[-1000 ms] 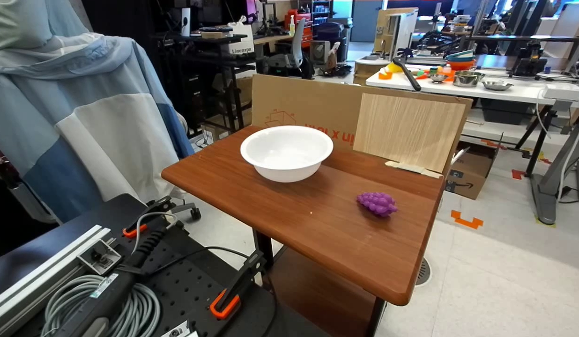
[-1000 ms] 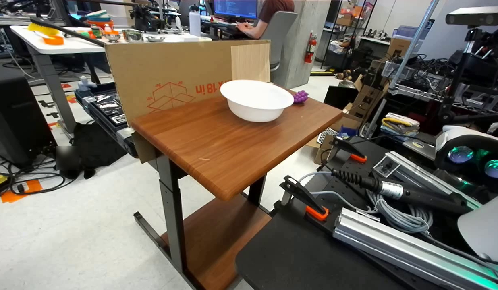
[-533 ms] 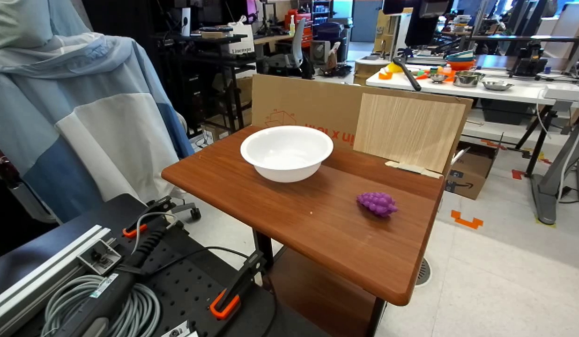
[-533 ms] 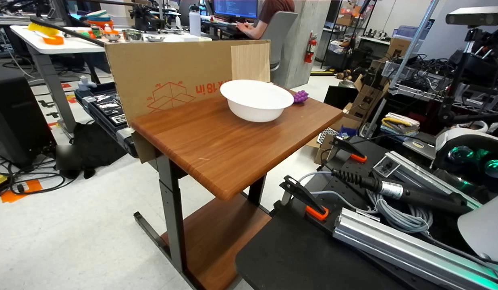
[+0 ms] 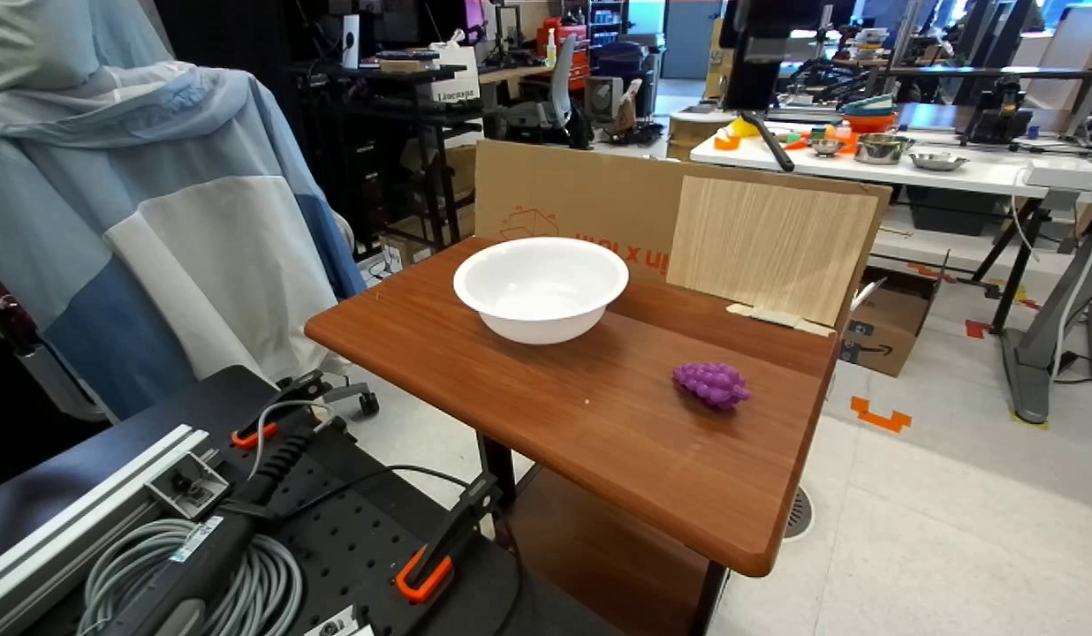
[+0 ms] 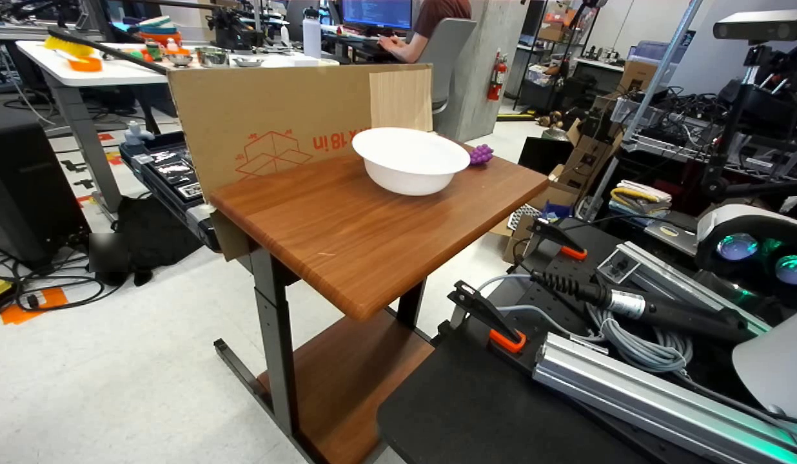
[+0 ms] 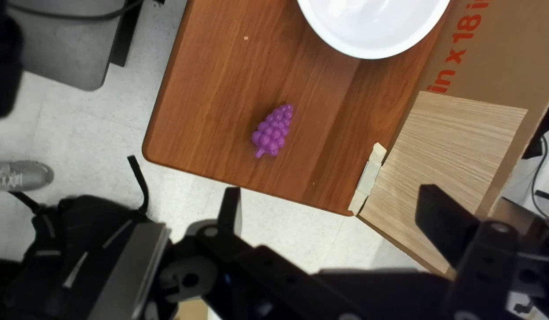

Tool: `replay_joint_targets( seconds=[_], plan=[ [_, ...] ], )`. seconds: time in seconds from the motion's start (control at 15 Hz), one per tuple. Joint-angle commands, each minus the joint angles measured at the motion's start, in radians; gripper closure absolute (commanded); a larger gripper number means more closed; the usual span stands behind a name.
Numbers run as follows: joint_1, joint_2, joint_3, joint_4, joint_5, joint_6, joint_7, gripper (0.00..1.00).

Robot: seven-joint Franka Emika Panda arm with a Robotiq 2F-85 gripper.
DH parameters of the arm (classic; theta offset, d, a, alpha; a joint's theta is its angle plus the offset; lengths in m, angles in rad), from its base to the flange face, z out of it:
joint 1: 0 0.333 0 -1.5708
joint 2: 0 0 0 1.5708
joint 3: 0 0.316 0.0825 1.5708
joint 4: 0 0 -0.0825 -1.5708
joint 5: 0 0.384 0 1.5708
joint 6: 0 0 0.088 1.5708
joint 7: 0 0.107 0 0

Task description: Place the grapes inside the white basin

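The grapes [image 7: 273, 131] lie on the worktop [image 7: 203, 102], outside the white basin [image 5: 542, 283] and well apart from it. In the wrist view the stem faces the nearest short edge and the narrow end points roughly toward the basin. The basin stands upright, mouth up, near a cardboard panel [image 5: 590, 194]; that placing suits a release from above and leaves the grapes accessible from all round. Judged status: before the grasp.

The claw [image 7: 331, 202] is set wide, its two fingers [image 7: 230, 209] well apart, holding nothing. In the wrist view one finger shows against the floor [image 7: 301, 235], the other against a wood-grain board [image 7: 456, 138], neither around the grapes. The spread appears sufficient for the cluster.

Edges: the panel runs along one long side, partly faced by the board; a pale strip [image 7: 367, 180] at the board's foot probably secures it. The opposite long side has no such wall. Bare wood separates grapes and basin.

Recommended: descend squarely over the cluster, close across its narrower width, and lift above the basin's rim before crossing. Risk: with the short edge near, a glancing touch could push the grapes toward it.
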Motion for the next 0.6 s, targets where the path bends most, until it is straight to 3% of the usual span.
replay_joint_targets(
  seconds=[0.0,0.53],
  plan=[
    [0.02,0.104,0.016,0.037,0.084,0.024,0.166,0.0],
    [0.016,0.404,0.015,0.195,0.298,0.102,0.422,0.0]
  ],
)
